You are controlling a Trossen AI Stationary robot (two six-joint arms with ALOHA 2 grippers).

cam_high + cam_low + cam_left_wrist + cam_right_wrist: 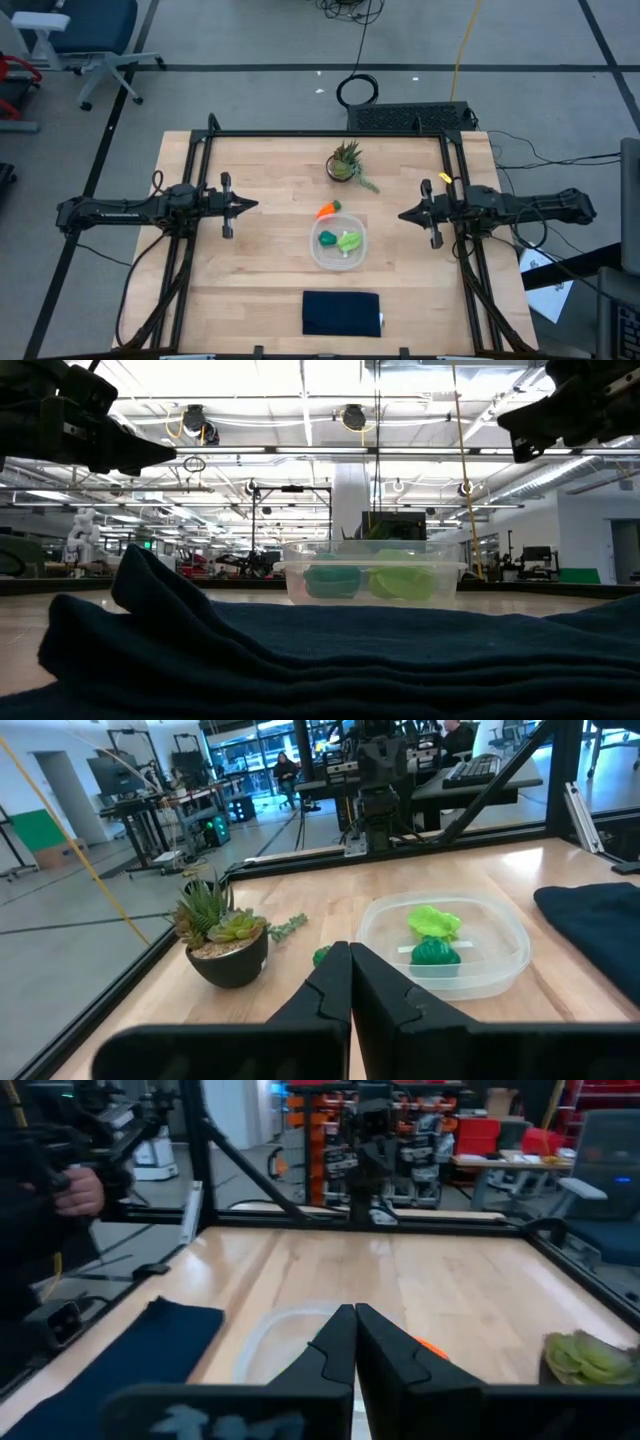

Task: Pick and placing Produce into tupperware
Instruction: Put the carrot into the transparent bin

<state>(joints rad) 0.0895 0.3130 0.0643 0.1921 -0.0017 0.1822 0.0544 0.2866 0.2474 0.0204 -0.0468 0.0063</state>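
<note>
Over table (260,270), left gripper (252,205) and right gripper (404,214) hover level, closed.

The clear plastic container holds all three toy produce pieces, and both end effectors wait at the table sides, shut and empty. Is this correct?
Not quite. The clear rounded-square plastic container holds only two pieces, the dark green rounded lump and the light yellow-green leaf-like piece. The orange carrot with green top lies on the table just outside it, as the high view shows. Both the left end effector and the right end effector do wait shut and empty.

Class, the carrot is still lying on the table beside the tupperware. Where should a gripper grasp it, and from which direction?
Grip the carrot across its orange body, coming straight down from above: it lies flat on the table, just outside the tupperware's rim, green top toward the potted plant.
</note>
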